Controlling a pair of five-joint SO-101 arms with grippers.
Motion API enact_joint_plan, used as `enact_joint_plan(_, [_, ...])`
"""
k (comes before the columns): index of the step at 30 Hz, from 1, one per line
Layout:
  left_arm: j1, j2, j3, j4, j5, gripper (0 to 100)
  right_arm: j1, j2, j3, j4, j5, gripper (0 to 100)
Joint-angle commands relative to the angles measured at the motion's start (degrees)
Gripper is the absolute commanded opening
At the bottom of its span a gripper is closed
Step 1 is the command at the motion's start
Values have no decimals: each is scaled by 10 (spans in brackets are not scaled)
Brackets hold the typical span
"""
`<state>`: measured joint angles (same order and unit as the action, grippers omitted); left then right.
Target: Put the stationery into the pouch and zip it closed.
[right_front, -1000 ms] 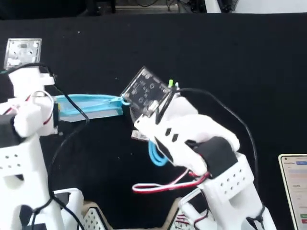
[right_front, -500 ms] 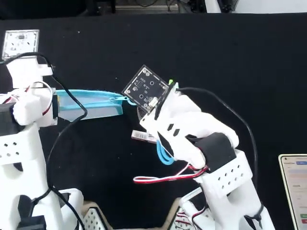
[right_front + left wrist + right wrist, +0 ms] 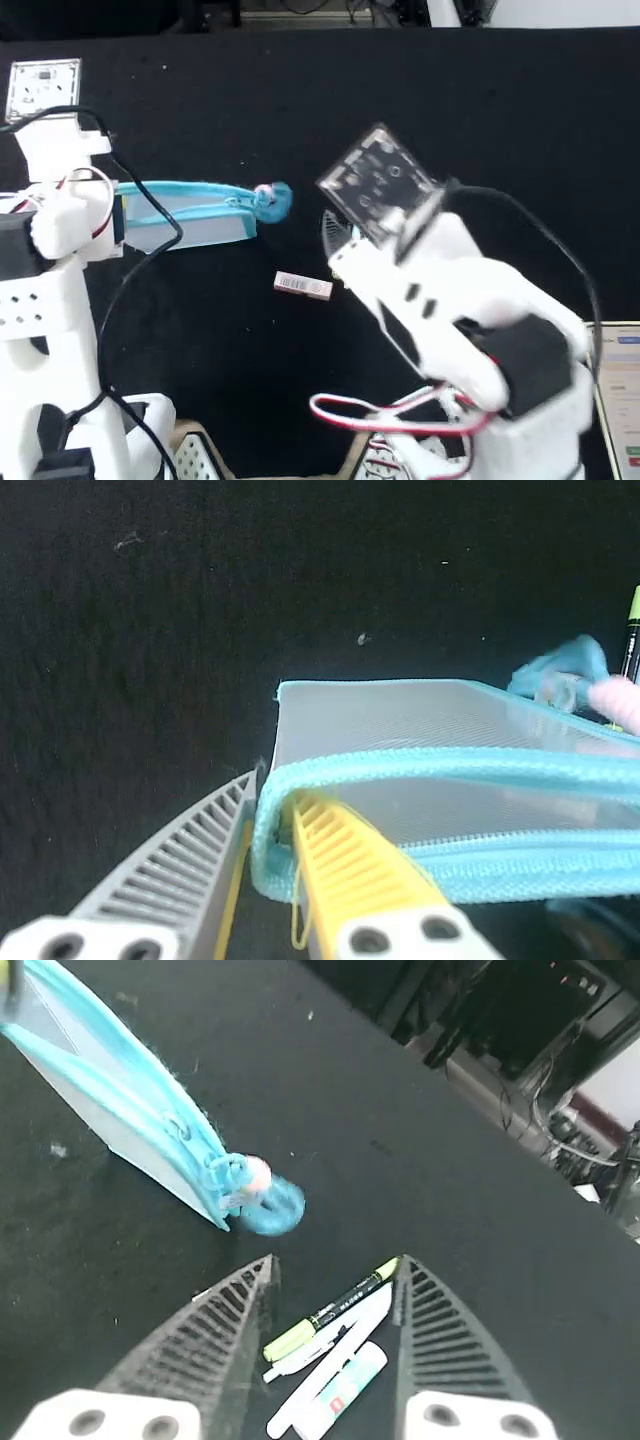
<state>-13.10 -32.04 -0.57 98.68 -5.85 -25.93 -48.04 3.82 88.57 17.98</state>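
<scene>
The translucent mesh pouch with sky-blue zip edging (image 3: 190, 228) hangs above the black cloth table (image 3: 480, 120). One short end is nipped between the yellow and grey fingers of my left pincer (image 3: 270, 790), which is closed tight on it. The pouch's two zip edges stand apart near that grip and meet at the far end, where the pink-beaded, blue-tufted zip pull (image 3: 262, 1196) hangs in the air. Near that pull my right pincer (image 3: 335, 1265) hangs part open with nothing in it. On the table between its fingers lie the stationery: a black pen with yellow-green ends (image 3: 330, 1312), a white pen (image 3: 340, 1345) and a small white printed tube (image 3: 345, 1390), packed side by side, well clear of the pouch
</scene>
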Motion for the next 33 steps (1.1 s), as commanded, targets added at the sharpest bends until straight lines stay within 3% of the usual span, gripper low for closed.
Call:
enact_joint_plan(1, [12, 23, 9, -5, 6, 30, 8, 5, -12, 16, -3, 146])
enact_joint_plan(9, [0, 23, 47, -11, 4, 30, 86, 4, 266, -127, -3, 119])
enact_joint_plan(18, [-23, 22, 87, -47, 7, 30, 95, 4, 496, -313, -2, 119])
enact_joint_plan(21, [-64, 7, 75, -50, 34, 30, 136, 5, 524, -339, -5, 119])
enact_joint_plan(24, [-83, -24, 77, -68, 46, 30, 184, 5, 524, -363, -64, 119])
enact_joint_plan(27, [-75, -64, 82, -75, 60, 30, 207, 9, 527, -382, -116, 119])
enact_joint_plan(33, [-31, -129, 174, -143, 50, 30, 238, 109, 498, -408, -149, 120])
